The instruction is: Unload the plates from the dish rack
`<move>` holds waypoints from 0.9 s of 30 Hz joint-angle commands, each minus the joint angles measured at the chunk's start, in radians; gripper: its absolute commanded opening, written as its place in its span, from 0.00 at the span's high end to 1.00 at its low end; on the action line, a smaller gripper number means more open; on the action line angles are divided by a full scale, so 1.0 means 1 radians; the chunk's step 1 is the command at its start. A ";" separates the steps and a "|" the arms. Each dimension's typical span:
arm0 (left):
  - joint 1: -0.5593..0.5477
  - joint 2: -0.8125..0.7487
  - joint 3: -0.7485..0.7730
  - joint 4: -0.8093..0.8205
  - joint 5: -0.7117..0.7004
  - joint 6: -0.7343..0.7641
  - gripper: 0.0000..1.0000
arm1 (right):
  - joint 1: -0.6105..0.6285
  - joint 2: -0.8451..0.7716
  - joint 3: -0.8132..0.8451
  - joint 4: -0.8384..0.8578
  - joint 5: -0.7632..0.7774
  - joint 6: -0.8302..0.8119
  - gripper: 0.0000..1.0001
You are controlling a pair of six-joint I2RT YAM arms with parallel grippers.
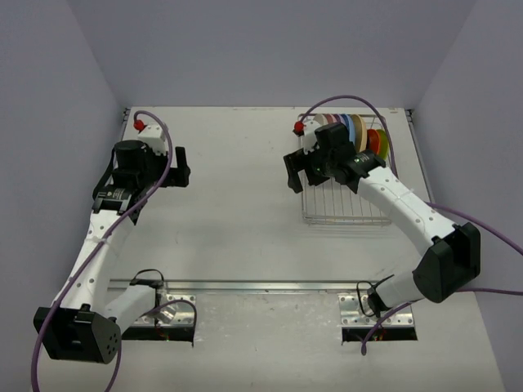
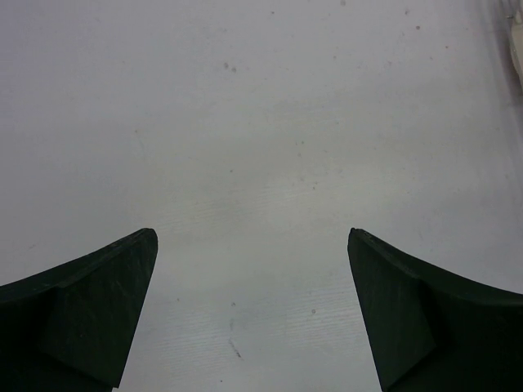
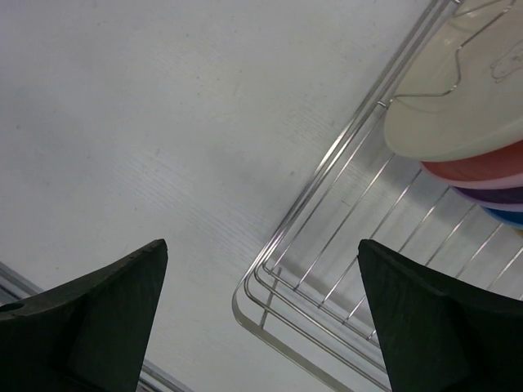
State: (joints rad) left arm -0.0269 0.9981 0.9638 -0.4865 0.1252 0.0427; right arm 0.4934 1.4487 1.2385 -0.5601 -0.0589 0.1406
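Pale walls [image 1: 245, 49] close in a white bench [image 1: 237, 212]. The dish rack [image 1: 343, 208] sits at its far right, and the plates [image 1: 355, 131] stand on edge in a tight row at the rack's far end. The right claw [image 1: 304, 173] hangs over the rack's left side, released and empty, its jaws spread wide and short of the row. The left claw [image 1: 183, 167] is also released, holding nothing, over bare bench well apart from the rack.

The step in hand looks like the reach for a first plate. To do it well, the right claw should travel further toward the row and take the cream plate [image 3: 458, 90], which stands at the open end. The jaws should straddle its rim only, with one finger slipped into the gap before the next plate. The lift should go straight up, clear of the wires and raised sides, so the neighbours do not tip.

The top view gives the whole layout: both arms, the rack's place and the run of colours, though the right arm covers part of the rack. The right wrist view adds what that hides: the rack's rounded corner, the spacing of the bars, and the cream plate's face with other rims packed behind it. The left wrist view shows only bare bench between its fingers.
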 commanded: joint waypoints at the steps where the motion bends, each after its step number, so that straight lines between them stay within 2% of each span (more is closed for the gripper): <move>1: -0.005 -0.011 0.007 0.058 -0.117 -0.061 0.00 | 0.016 -0.019 0.071 0.056 0.212 0.056 0.01; 6: -0.005 -0.007 0.005 0.076 -0.196 -0.110 0.00 | 0.043 0.017 0.160 0.094 0.525 0.076 0.04; 9: -0.005 0.014 0.012 0.074 -0.220 -0.112 0.00 | 0.048 0.036 0.198 0.149 0.638 0.033 0.07; 12: -0.005 0.037 0.028 0.065 -0.227 -0.108 0.00 | 0.050 0.100 0.280 0.151 0.711 -0.007 0.19; 17: -0.005 0.046 0.025 0.068 -0.250 -0.109 0.00 | 0.050 0.210 0.400 0.088 0.785 -0.010 0.31; 22: -0.005 0.043 0.019 0.074 -0.274 -0.103 0.00 | 0.045 0.298 0.455 0.086 0.849 -0.022 0.40; 27: -0.005 0.050 0.056 0.032 -0.238 -0.112 0.00 | 0.047 0.368 0.496 0.082 0.890 -0.037 0.47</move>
State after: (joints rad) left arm -0.0269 1.0527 0.9652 -0.4634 -0.1261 -0.0546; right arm 0.5346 1.7881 1.6639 -0.4887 0.7436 0.1145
